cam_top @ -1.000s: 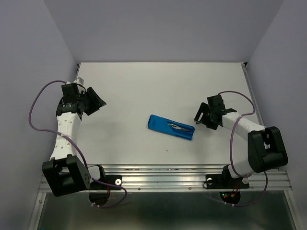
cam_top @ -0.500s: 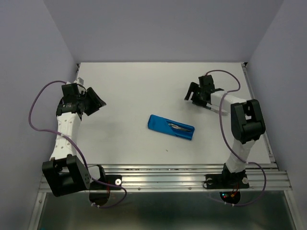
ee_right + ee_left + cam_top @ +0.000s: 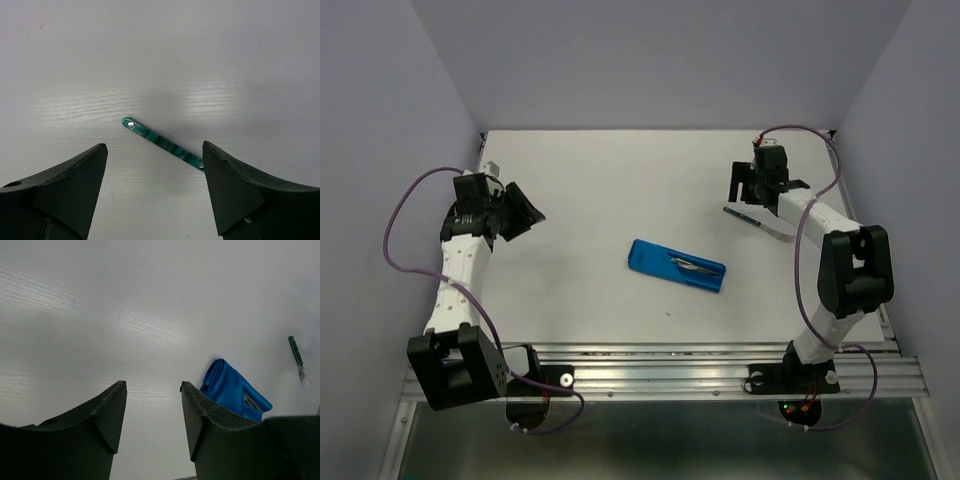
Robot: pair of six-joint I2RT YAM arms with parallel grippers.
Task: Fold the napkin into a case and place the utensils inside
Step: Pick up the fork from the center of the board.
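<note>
The case [image 3: 658,259] lies folded mid bench [image 3: 590,180], seemingly holding the grey utensil [image 3: 692,266], while the green-handled fork [image 3: 162,143] lies unpicked far right beneath the right tool [image 3: 154,150], spread wide and empty like the left tool [image 3: 152,387].

White table [image 3: 590,180] bears the blue case [image 3: 655,258] and a green-handled fork [image 3: 162,142].

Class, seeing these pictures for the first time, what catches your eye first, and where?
The bright blue folded napkin at the middle of the table, a grey utensil tucked in its opening. Next, the green-handled fork lying alone far right, the open right gripper hovering directly above it.
</note>
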